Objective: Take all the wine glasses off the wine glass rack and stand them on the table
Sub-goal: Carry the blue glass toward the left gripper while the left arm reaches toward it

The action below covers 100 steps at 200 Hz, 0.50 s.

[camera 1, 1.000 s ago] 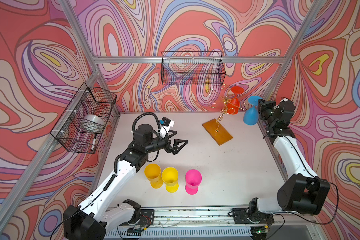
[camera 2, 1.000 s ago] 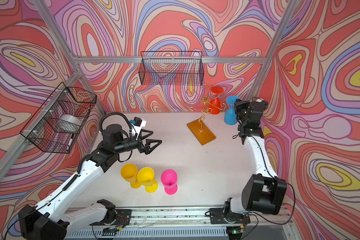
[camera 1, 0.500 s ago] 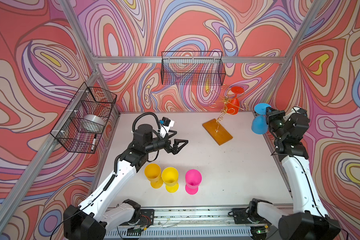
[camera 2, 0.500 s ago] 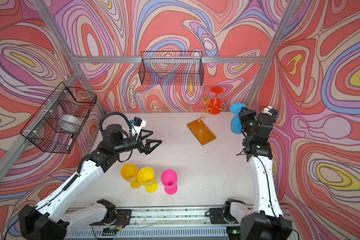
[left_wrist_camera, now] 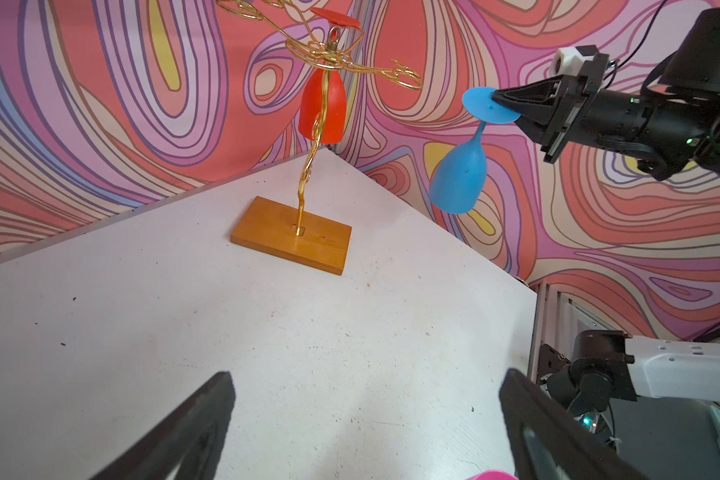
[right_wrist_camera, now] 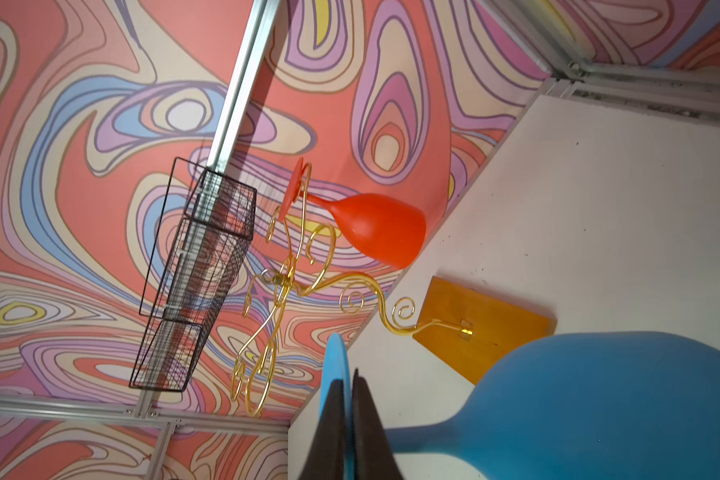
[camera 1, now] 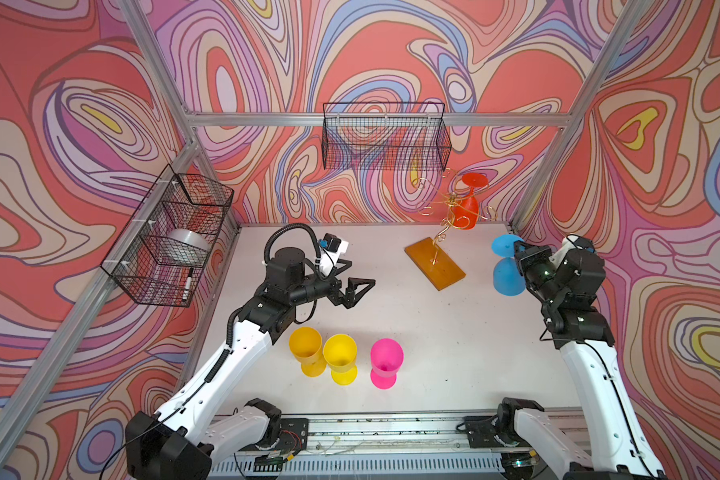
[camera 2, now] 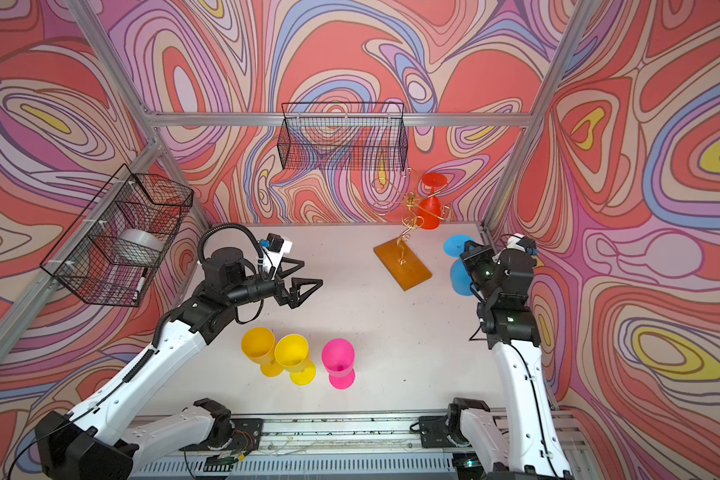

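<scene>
Left wrist view showed the pinch

Right gripper [left_wrist_camera: 495, 99] clamped the blue wine glass [left_wrist_camera: 460, 178] by its foot, bowl hanging, off the rack [left_wrist_camera: 304, 199] and near it. Both top views hid those fingertips. Left gripper [left_wrist_camera: 366, 374] gaped wide, empty. Red glass [left_wrist_camera: 323, 108] hung on the rack.

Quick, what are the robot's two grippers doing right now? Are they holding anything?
Left gripper: open, holding nothing.
Right gripper: closed on the foot of the blue wine glass, which hangs bowl down.
</scene>
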Available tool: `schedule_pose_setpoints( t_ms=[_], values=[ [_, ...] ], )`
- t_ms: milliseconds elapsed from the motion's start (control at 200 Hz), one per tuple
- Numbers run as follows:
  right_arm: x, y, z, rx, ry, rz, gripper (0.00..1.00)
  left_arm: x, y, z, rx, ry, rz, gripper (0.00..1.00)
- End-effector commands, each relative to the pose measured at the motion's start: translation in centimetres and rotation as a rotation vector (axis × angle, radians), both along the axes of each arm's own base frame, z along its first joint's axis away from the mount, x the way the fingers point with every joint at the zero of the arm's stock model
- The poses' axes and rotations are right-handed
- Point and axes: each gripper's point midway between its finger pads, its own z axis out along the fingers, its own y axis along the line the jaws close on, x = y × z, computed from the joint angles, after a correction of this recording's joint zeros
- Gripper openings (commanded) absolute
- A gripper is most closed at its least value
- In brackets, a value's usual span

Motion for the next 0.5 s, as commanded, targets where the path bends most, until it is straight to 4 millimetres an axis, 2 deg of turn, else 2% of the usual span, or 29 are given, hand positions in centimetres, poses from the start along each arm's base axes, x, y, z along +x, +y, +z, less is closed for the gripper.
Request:
schedule_pose_setpoints(
  t_ms=[0, 321, 496],
  values=[
    [-0.8, 2.0, -0.7, -0.041, 0.015, 0.044, 0.0, -0.2, 0.3, 1.5, 0.017, -0.049, 0.007, 1.0],
    [-1.4, 8.8, -3.0, -0.054, 0.054, 0.194, 0.0, 0.2, 0.6, 1.0, 0.044, -0.036, 0.033, 1.0],
    [-1.6, 12.0, -3.3, -0.066, 0.057, 0.257, 0.0, 1.5, 1.8, 0.5, 0.083, -0.018, 0.12, 1.0]
  ],
)
